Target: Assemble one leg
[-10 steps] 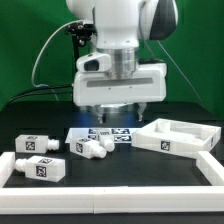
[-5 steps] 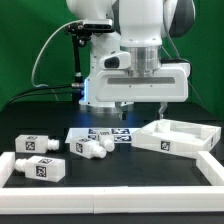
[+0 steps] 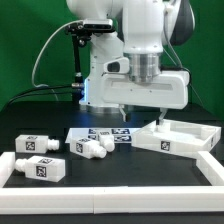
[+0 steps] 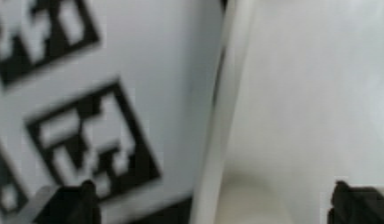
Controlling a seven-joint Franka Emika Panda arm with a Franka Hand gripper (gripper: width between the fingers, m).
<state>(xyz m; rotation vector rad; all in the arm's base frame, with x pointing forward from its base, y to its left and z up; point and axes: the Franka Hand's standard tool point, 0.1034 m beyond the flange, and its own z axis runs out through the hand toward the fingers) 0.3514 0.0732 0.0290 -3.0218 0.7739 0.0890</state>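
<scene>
Several white legs with black-and-white tags lie on the black table at the exterior view's left: one (image 3: 33,143), one (image 3: 38,168), and two smaller-looking ones (image 3: 80,146) (image 3: 96,152) side by side. My gripper (image 3: 140,118) is open and empty. It hangs above the right edge of the marker board (image 3: 104,136) and the left rim of the large white square panel (image 3: 182,136), well away from the legs. The wrist view shows my gripper (image 4: 215,205), with dark fingertips (image 4: 73,205), over the marker board's tags (image 4: 73,125) and the panel's rim (image 4: 233,100). No leg shows there.
A white rail (image 3: 110,192) runs along the table's front and up the exterior view's right side (image 3: 210,166). A green backdrop and a black cable (image 3: 45,55) stand behind the arm.
My gripper has moved toward the exterior view's right, from above the marker board to over the panel's left rim, and a little lower. It stays open. The parts have not moved.
</scene>
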